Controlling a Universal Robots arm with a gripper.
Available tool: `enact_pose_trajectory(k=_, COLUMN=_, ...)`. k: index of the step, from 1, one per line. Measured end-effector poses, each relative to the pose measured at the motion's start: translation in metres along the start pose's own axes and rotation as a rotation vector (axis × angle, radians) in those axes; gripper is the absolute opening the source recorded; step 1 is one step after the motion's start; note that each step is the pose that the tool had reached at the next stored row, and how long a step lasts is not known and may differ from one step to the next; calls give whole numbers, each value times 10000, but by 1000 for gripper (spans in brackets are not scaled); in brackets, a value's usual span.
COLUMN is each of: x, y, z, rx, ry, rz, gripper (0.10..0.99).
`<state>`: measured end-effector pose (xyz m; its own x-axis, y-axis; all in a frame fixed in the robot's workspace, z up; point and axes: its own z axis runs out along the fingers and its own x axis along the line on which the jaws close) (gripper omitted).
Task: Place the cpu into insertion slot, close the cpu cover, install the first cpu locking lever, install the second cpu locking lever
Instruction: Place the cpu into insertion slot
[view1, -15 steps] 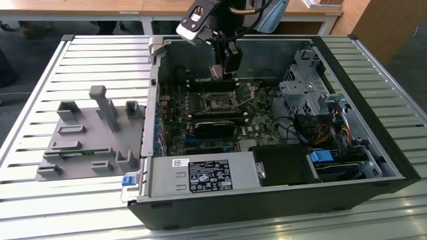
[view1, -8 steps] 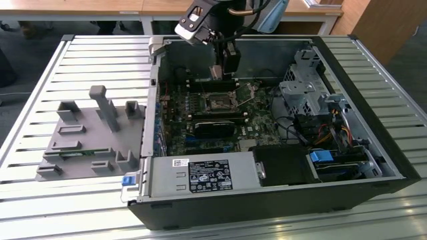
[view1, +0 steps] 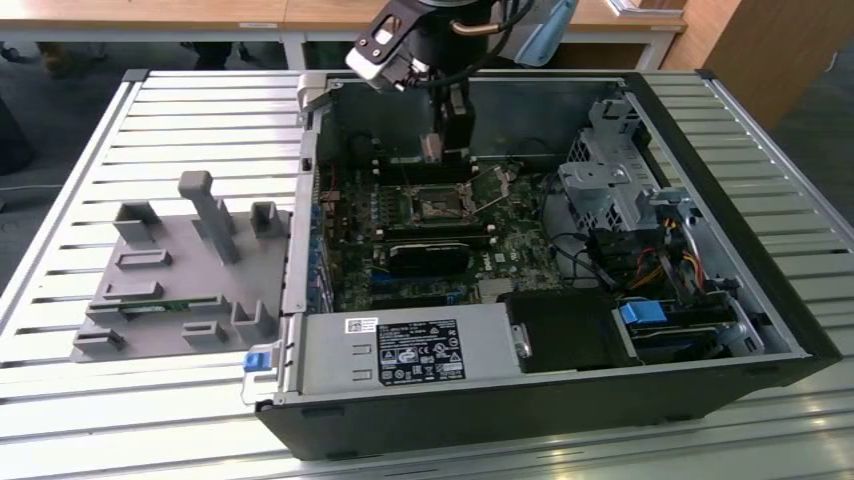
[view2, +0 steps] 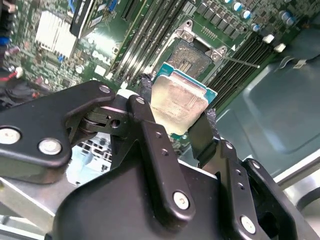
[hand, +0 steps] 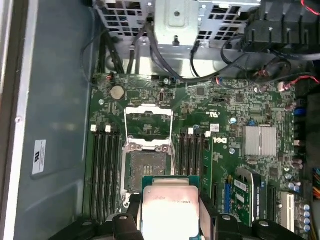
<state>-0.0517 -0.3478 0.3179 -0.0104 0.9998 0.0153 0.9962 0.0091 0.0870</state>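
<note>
Jaws clamped on cpu (view2: 181, 101) edges; silvery scuffed top, green rim; near uncovered insertion slot (hand: 146, 170).

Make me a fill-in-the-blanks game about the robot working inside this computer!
1. The tool grips the silvery square ___.
2. The insertion slot is ___, with nothing seated in it.
3. The cpu cover is flipped ___.
4. The circuit board around the slot is coloured ___.

Missing words: cpu, empty, open, green.
</note>
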Motion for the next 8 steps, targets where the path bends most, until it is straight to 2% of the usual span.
enact_pose_trajectory(k=2, x=10, y=-2, z=22, rx=-1, ry=-14, rz=150, gripper=541)
enact_pose_trajectory(k=8, x=54, y=-9, z=120, rx=0, ry=-15, rz=151, gripper=541)
